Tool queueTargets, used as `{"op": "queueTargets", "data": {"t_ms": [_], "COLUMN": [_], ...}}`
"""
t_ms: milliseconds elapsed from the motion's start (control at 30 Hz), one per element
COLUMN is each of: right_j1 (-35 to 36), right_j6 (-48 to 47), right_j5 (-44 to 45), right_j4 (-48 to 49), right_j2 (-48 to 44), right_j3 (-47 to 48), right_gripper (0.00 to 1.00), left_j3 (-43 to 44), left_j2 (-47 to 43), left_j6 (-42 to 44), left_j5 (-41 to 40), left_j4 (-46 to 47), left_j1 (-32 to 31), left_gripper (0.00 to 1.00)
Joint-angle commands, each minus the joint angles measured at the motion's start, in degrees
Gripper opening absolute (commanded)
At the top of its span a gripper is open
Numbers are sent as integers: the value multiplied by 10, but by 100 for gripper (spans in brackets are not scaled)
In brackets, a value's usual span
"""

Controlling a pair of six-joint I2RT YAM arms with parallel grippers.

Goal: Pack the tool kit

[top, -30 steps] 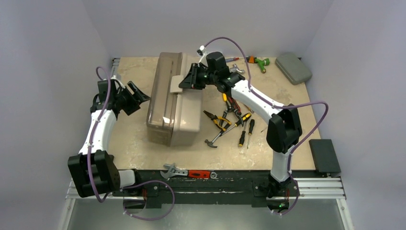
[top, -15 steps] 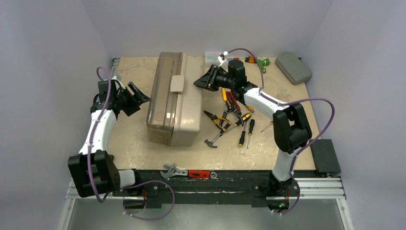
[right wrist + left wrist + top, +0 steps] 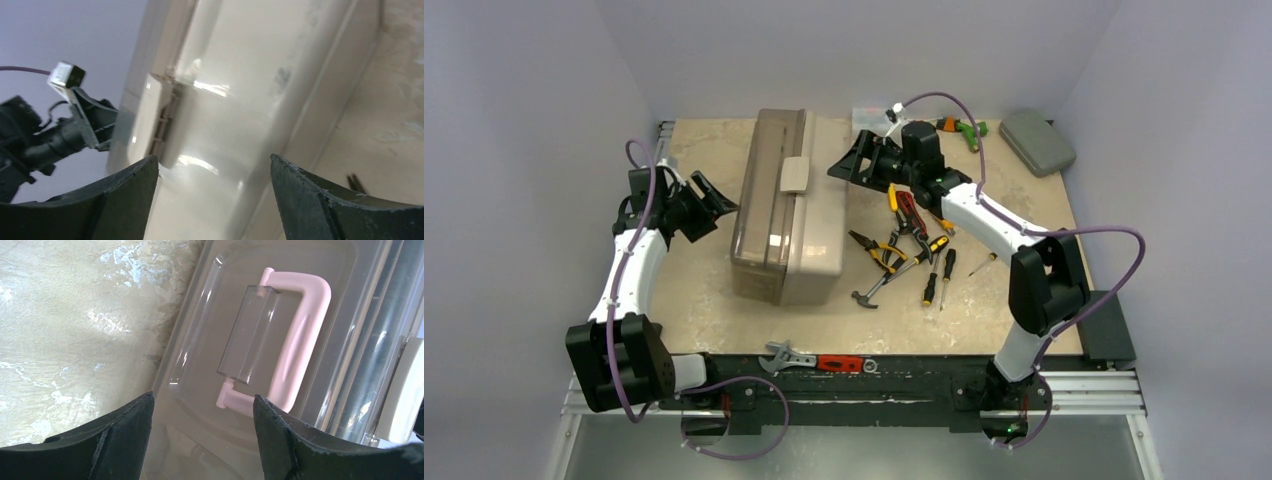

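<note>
Right wrist: toolbox (image 3: 240,100) beyond parted fingers (image 3: 125,200)

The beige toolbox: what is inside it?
Nothing inside can be seen: the toolbox is closed. Its beige shell hides the contents, and the translucent part shows only the pale pink handle.

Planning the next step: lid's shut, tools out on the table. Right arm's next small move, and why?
Probably ease the right gripper against the toolbox's beige side to steady it. The toolbox lid lies shut, pliers and screwdrivers lie loose beside it, and the jaws stand open, empty, facing the latch side.
</note>
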Motion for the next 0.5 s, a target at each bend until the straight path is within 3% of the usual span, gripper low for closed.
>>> {"op": "queueTargets", "data": {"t_ms": [0,100,200,333,467], "right_j1": [1,1,1,-15,-52], "right_j6": [-80,-85,-73,-27,25], "right_j5": [82,52,-10,-67,-127], "right_j4": [-112,-114,-88,2,95], "right_j2": [-23,-5,22,38,59], "right_j3": [1,-7,-21,-74,-135], "right_gripper": [84,92,93,84,63], "left_j3": [12,13,14,20,35], "left_j2": [-11,-20,-30,-47,-65], "left_j6": [9,8,-2,-12,-20], "left_j5": [-1,-6,-6,-16,-42], "left_j4": [12,9,12,12,6], "left_j1": [-6,-15,-28,-58,-122], "left_gripper": [70,70,70,70,70]}}
